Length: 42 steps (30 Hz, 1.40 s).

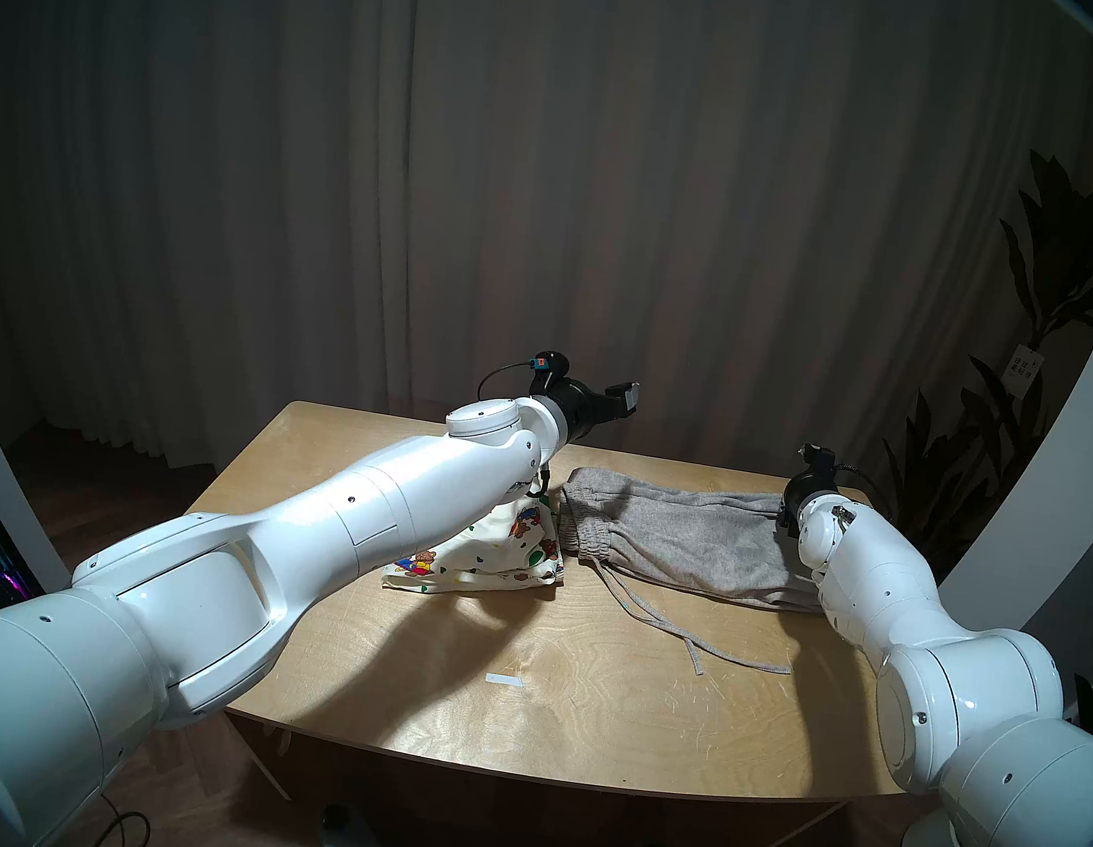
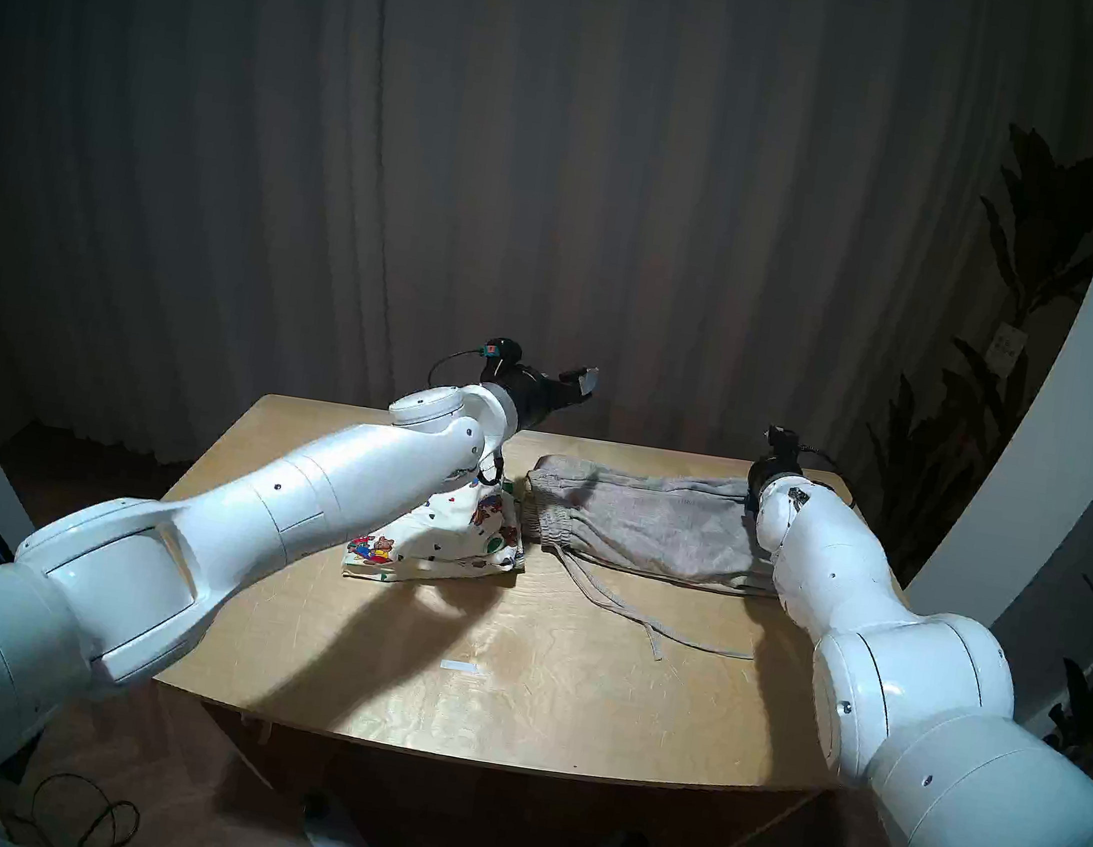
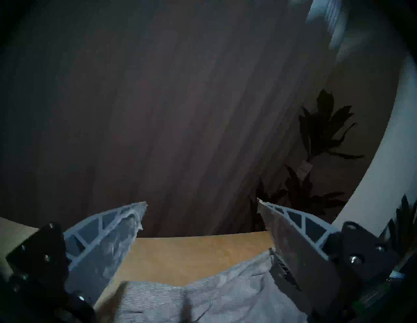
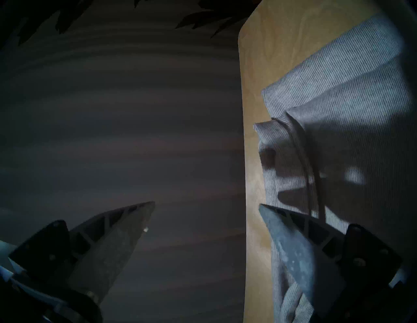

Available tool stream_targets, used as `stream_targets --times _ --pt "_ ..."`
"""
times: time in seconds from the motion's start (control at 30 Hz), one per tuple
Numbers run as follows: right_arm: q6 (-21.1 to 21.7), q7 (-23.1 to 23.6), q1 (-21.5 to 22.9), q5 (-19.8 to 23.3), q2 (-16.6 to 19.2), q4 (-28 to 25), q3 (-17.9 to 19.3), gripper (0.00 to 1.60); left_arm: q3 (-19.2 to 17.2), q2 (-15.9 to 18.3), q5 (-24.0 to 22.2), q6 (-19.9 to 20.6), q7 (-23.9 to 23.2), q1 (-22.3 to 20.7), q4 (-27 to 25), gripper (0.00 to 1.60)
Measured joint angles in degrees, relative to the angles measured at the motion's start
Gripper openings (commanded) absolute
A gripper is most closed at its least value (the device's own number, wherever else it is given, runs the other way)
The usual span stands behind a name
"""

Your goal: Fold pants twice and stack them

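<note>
Left pincer (image 3: 202,204) gapes, holding nothing, raised above the grey shorts' (image 1: 688,537) waistband end. Right pincer (image 4: 206,204) is likewise spread and empty — one finger over the grey shorts' far leg end. The folded teddy-bear shorts (image 1: 483,554) touch the grey shorts' waistband on the table (image 1: 525,703) — drawstring (image 1: 695,643) trailing forward.

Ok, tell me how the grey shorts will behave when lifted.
The grey shorts look like soft knit, so they would probably sag and unfold. The loose drawstring trailing across the table would likely dangle and drag.
</note>
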Motion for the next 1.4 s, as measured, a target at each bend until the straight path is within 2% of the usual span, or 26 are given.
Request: stream_targets --times 0.2,0.47,0.97,1.4 --pt "1.58 1.00 -0.32 0.80 -0.01 -1.83 0.52 1.60 0.00 1.81 0.09 -1.10 0.32 3.16 -5.07 1.60" --pt "3.51 2.01 -0.37 1.86 0.07 -4.42 1.30 1.60 -0.21 4.25 0.59 -2.41 1.69 5.74 -9.20 1.60" --pt "6.49 2.68 -1.54 3.41 0.84 -7.91 2.41 1.60 -3.04 10.67 1.91 -4.77 5.31 7.38 -13.03 1.60" --pt "8.48 2.63 -4.41 4.59 1.08 -9.82 2.97 1.60 -7.60 16.03 -1.50 -6.65 8.08 9.97 -14.39 1.60"
